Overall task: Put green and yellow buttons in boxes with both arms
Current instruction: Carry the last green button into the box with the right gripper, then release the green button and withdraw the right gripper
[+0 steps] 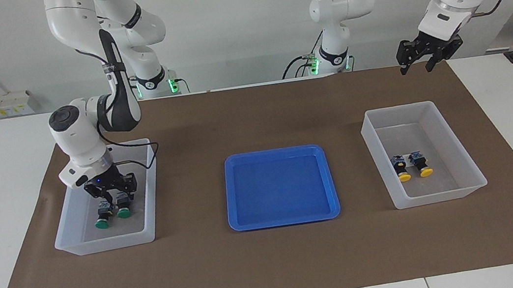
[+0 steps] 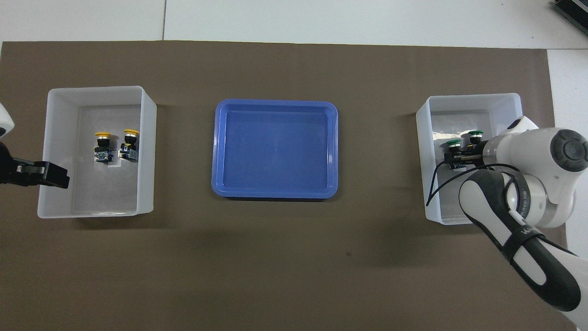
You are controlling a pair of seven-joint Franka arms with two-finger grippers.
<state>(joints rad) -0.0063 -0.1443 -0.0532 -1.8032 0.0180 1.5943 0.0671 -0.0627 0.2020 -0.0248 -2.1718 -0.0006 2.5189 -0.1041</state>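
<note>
Right gripper (image 1: 112, 193) sits low in the box (image 1: 71, 240) at lower left of the facing view — fingers spread over two green buttons (image 1: 112, 213). Left gripper (image 1: 428, 56) hangs open at upper right; two yellow buttons (image 1: 412, 166) lie in the other box (image 1: 460, 147). Blue tray (image 1: 285, 219) sits at centre.

Blue tray (image 1: 280, 186) lies bare; right end effector (image 1: 112, 188) (low inside) fills one box (image 1: 63, 238).
</note>
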